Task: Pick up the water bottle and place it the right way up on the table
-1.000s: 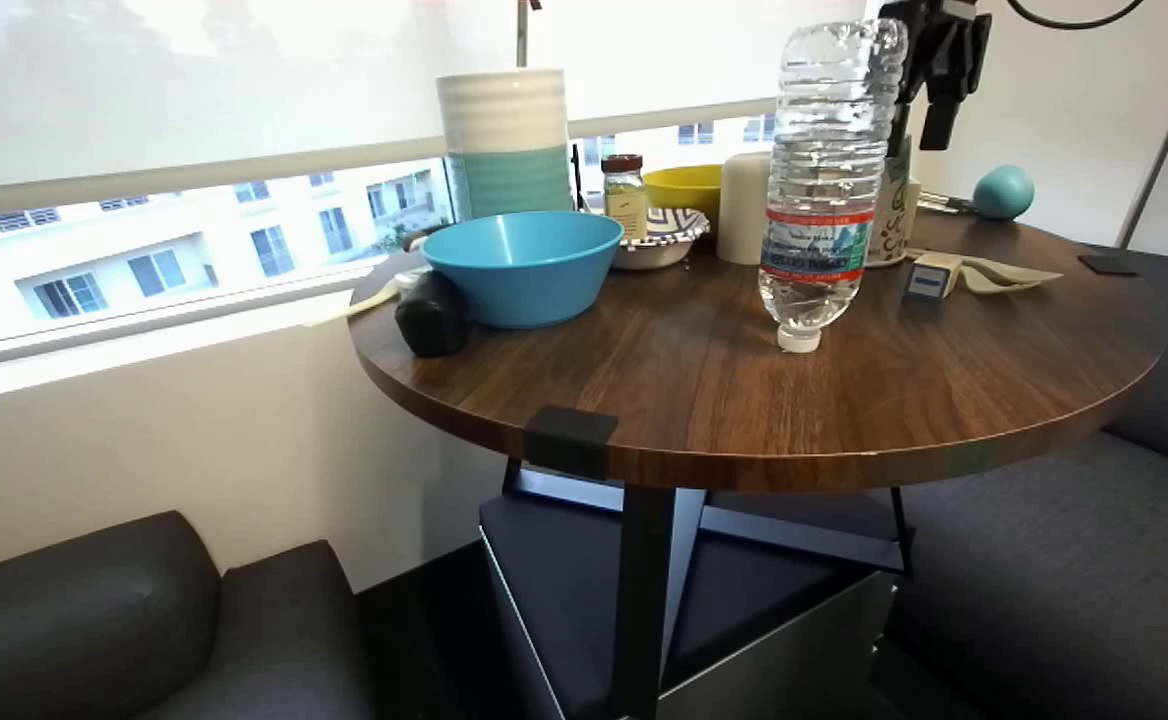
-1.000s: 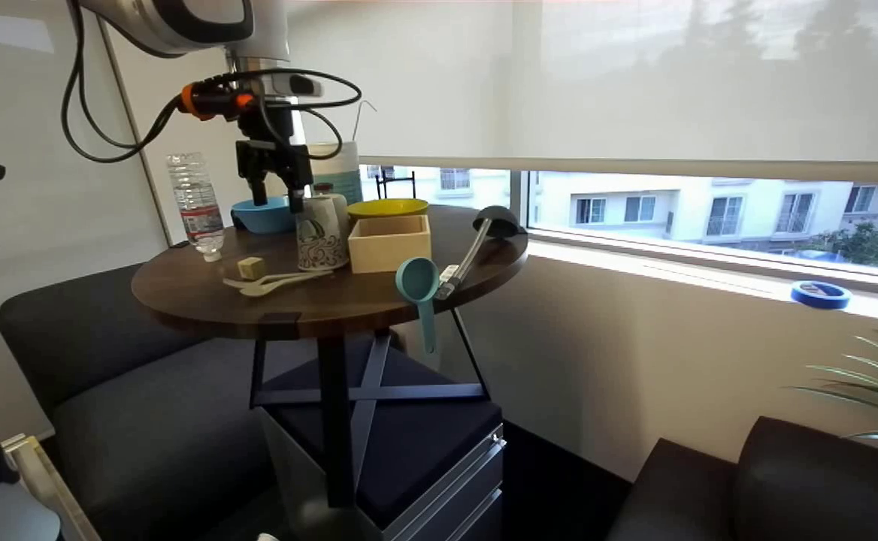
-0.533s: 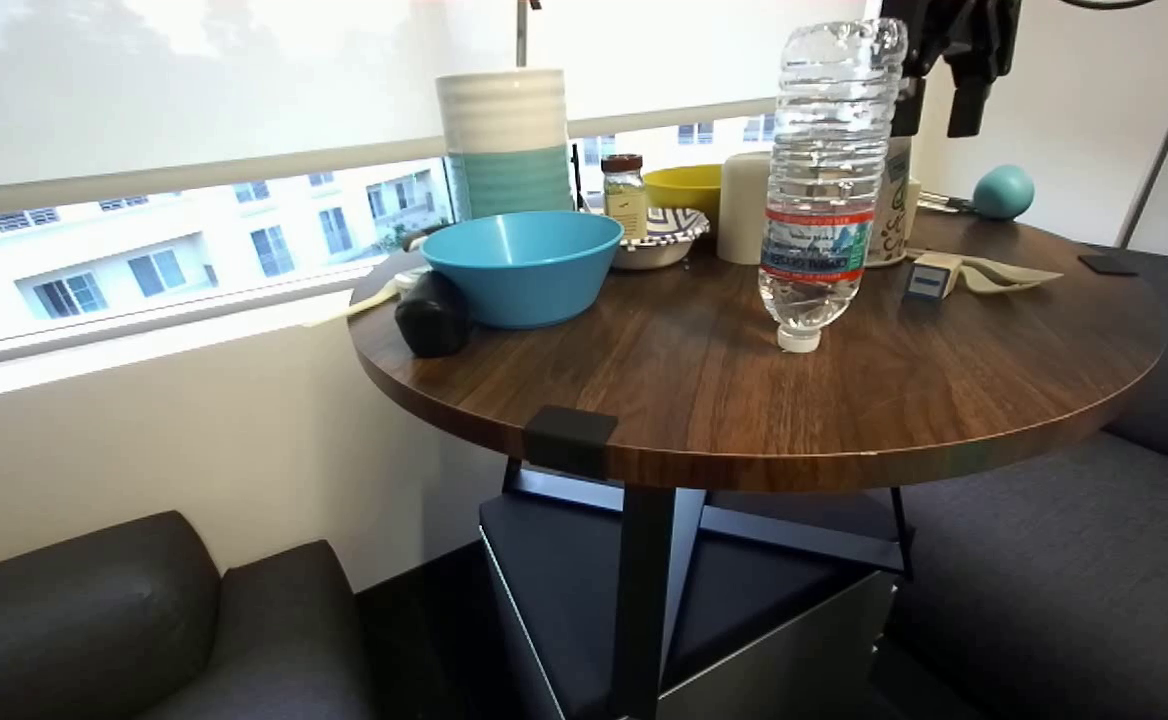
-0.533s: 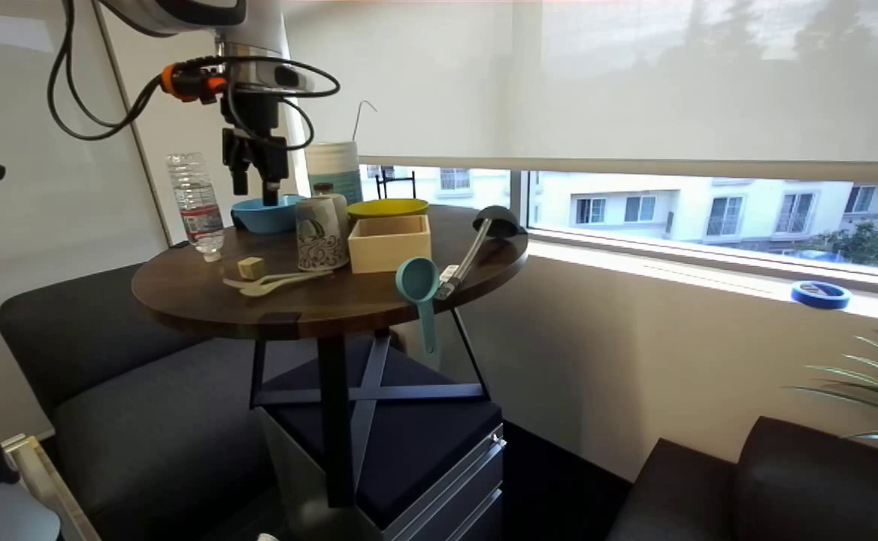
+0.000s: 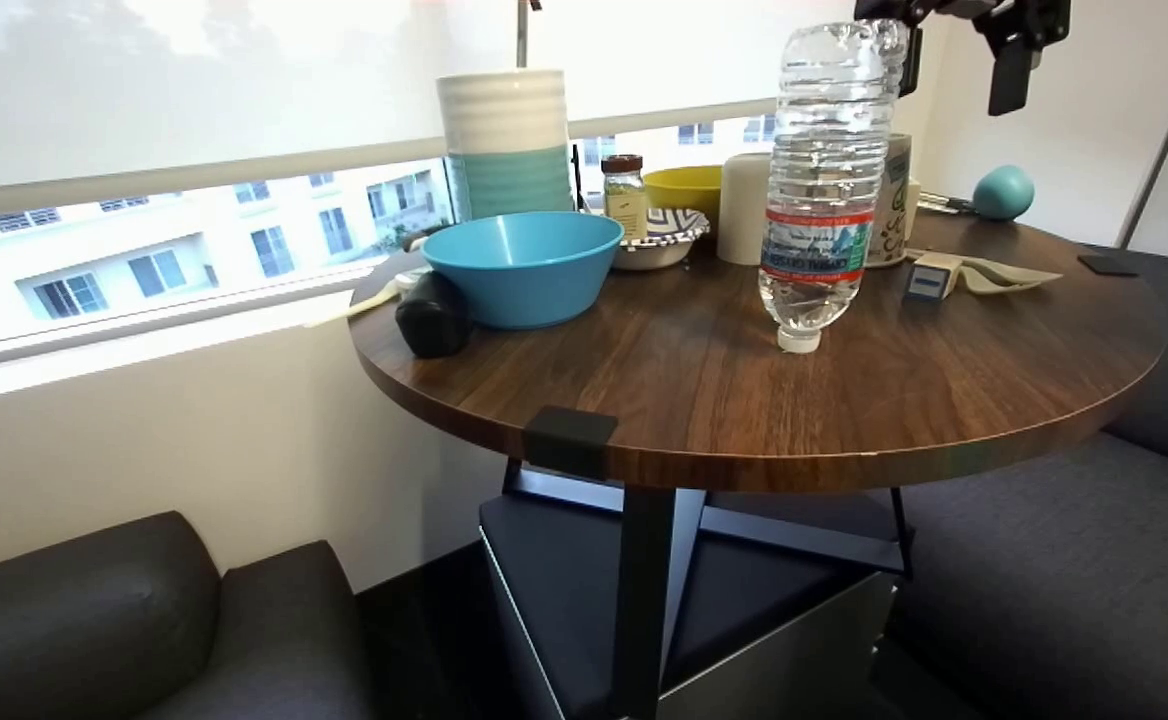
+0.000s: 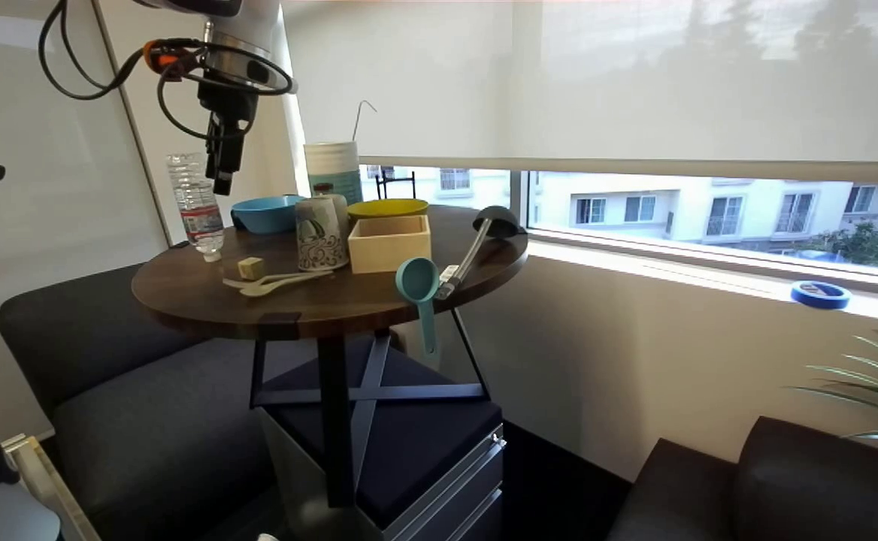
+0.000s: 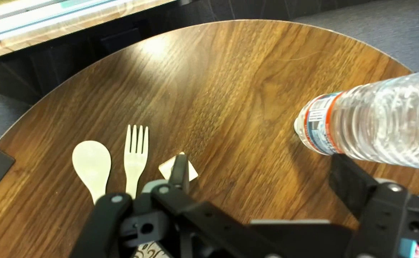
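The water bottle (image 5: 829, 150) stands upside down on its white cap on the round brown table (image 5: 704, 380), its clear base up. It also shows upside down in an exterior view (image 6: 202, 214), near the table's edge (image 6: 191, 304). In the wrist view the bottle (image 7: 381, 118) lies at the right, above the right-hand finger. My gripper (image 7: 261, 161) is wide open with nothing between its fingers. It hangs high over the table, beside the bottle. In an exterior view the gripper (image 5: 959, 80) is partly hidden behind the bottle. I cannot tell whether a finger touches it.
A wooden spoon (image 7: 92, 161), a fork (image 7: 136, 154) and a small block (image 7: 191, 172) lie below the gripper. A patterned cup (image 6: 322, 233), an open wooden box (image 6: 390, 252), a blue bowl (image 5: 524, 270) and a yellow bowl (image 6: 386, 208) stand on the table.
In the exterior views my gripper has moved up and sideways, closer to the bottle, and has turned. Its fingers look farther apart in an exterior view. The bottle has not moved.
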You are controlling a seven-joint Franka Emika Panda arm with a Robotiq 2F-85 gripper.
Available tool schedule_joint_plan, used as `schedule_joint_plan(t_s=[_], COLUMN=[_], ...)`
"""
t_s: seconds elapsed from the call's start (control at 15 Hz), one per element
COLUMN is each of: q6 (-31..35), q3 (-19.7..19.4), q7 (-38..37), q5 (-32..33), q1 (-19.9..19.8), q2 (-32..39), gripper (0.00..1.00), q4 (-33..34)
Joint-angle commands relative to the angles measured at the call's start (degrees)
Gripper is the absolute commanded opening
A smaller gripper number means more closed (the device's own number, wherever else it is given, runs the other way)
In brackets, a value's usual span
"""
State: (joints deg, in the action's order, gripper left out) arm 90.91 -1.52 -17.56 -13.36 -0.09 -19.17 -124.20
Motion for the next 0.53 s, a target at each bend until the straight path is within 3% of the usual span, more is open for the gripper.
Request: schedule_joint_plan(t_s=[0.0,0.47], q6=[-0.19,0.09], q3=[0.90,0.99], q7=[0.36,-1.14], q5=[-0.21,-1.74], q1=[-1.03,-1.21], q2=[0.11,0.29], gripper=[1.00,1.00], q4=[0.07,0.17])
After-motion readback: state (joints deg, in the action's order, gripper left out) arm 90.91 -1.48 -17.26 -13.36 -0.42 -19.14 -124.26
